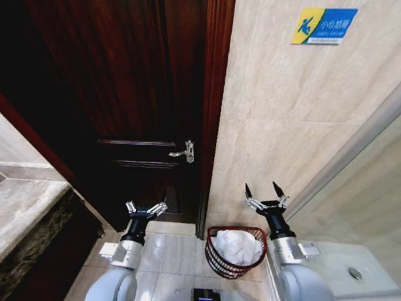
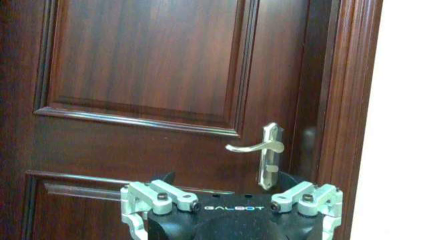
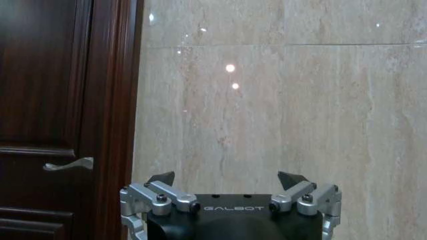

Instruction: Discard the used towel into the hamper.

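The hamper (image 1: 217,259), a reddish-brown wire basket, stands on the floor against the beige wall just right of the door frame. A crumpled white towel (image 1: 237,246) lies inside it. My right gripper (image 1: 262,187) is raised beside and above the hamper's right rim, open and holding nothing; in the right wrist view the right gripper (image 3: 227,178) faces the tiled wall. My left gripper (image 1: 146,205) is held up in front of the door, to the left of the hamper, also open and empty. The left gripper (image 2: 227,180) faces the door panel in the left wrist view.
A dark wooden door (image 1: 125,94) with a silver lever handle (image 1: 185,151) is shut straight ahead. A marble counter (image 1: 25,213) runs along the left. A white fixture (image 1: 351,269) sits at the lower right, and a blue-yellow sign (image 1: 324,25) hangs on the wall.
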### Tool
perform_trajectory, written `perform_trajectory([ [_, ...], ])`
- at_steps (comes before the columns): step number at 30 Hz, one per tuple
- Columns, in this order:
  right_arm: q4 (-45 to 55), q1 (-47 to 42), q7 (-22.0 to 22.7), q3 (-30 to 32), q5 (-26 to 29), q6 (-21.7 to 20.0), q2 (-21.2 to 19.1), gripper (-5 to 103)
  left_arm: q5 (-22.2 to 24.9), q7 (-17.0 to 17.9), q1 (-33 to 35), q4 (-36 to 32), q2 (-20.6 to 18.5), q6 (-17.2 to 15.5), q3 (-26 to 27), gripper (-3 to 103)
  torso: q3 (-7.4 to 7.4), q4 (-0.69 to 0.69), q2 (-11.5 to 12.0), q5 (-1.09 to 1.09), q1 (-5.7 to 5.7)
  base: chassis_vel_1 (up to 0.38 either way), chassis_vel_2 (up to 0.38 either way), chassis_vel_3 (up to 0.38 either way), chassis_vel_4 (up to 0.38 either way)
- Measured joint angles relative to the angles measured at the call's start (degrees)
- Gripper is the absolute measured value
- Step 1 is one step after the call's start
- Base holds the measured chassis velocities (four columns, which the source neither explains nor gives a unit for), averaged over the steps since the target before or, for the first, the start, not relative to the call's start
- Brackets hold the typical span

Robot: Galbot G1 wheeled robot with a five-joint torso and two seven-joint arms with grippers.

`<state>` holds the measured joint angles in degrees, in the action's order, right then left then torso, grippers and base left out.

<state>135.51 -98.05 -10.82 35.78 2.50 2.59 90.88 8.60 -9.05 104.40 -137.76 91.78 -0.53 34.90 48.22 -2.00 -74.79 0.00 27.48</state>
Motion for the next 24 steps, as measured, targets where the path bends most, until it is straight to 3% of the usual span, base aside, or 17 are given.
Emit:
perform_trajectory([
  [24, 0.0, 0.0, 0.0, 0.0, 0.0, 0.0, 0.0, 100, 0.0, 0.0, 0.0, 0.0, 0.0, 0.0, 0.0, 100, 0.05, 0.0, -0.1, 0.0, 0.05, 0.009, -0.012, -0.011, 0.012],
])
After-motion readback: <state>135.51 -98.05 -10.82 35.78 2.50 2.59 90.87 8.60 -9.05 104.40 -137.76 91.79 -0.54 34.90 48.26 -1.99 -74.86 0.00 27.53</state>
